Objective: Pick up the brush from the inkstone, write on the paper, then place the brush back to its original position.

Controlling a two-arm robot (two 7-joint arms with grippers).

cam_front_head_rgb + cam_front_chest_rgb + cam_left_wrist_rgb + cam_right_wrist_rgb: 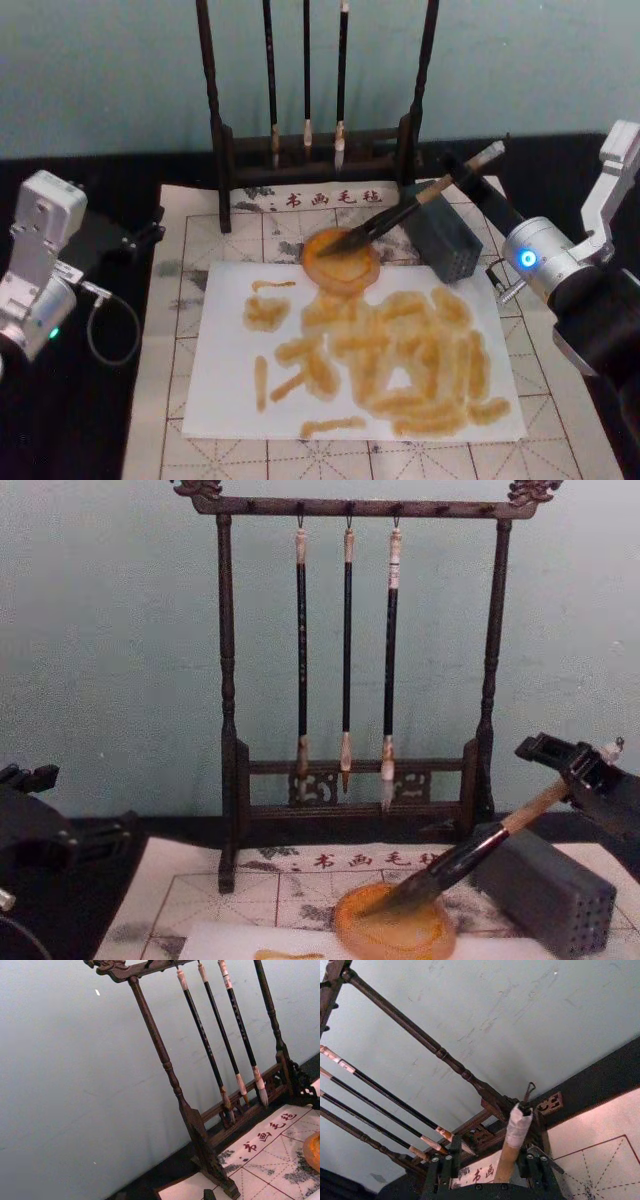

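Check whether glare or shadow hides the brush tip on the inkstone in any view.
Head view: even light, no glare; the brush tip reads dark against the amber inkstone. Chest view: the tip is equally plain, with the right hand letting go of the handle; the left hand sits in the dark at the left edge. Right wrist view: the tip is hidden below the hand, not by lighting.

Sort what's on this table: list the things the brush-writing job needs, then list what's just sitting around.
In the job:
the brush, tip in the inkstone, being released by the right gripper
the paper, covered with orange strokes

Lying about:
the three thin brushes hanging on the rack
the grey block
the grid mat
the left gripper, parked
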